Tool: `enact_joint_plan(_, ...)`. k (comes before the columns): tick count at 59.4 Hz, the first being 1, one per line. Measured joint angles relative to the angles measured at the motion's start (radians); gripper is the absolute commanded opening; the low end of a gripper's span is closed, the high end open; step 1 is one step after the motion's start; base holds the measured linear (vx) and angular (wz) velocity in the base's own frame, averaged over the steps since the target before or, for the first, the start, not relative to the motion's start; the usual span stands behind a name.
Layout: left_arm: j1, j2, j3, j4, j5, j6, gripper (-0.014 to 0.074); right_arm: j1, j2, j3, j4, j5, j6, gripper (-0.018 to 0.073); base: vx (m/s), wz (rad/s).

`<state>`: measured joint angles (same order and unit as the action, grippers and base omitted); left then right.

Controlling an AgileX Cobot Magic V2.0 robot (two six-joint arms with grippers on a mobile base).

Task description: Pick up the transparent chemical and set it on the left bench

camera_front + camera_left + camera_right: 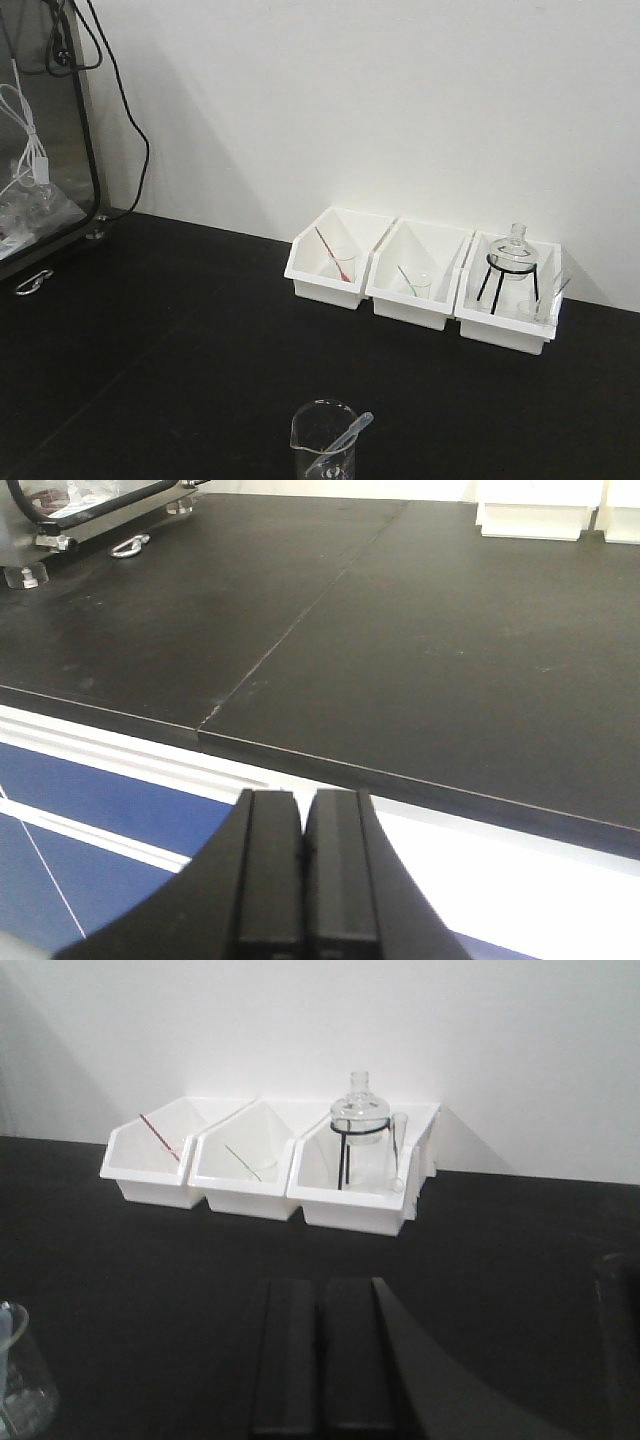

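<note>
The transparent chemical dropper (347, 438) leans in a clear glass beaker (322, 442) at the near edge of the black bench (180, 340) in the front view. The beaker's edge shows at the bottom left of the right wrist view (18, 1375). My left gripper (302, 802) is shut and empty, just off the bench's front edge (400, 775), over the blue drawer fronts. My right gripper (320, 1290) is shut and empty, low over the bench, right of the beaker. Neither gripper shows in the front view. No sink is in view.
Three white bins (420, 275) stand against the white wall: a red-tipped dropper (328, 252) in the left, a greenish dropper (406, 277) in the middle, a flask on a black tripod (514, 262) in the right. Framed equipment with cables (45, 170) stands far left.
</note>
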<state>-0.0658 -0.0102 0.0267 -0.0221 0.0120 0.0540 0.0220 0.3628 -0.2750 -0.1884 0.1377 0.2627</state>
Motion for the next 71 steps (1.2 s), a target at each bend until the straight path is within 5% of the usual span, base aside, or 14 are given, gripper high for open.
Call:
enact_joint_plan(15,0.0,0.0,0.0,0.0,0.0,0.0,-0.0003,0.037,-0.338,0.297,0.058,-0.017,-0.105,-0.0007,0.0,0.0)
enact_joint_plan(71,0.0,0.0,0.0,0.0,0.0,0.0,-0.0003,0.055,-0.371,0.307,0.068,0.008,-0.106,-0.0008,0.0,0.0)
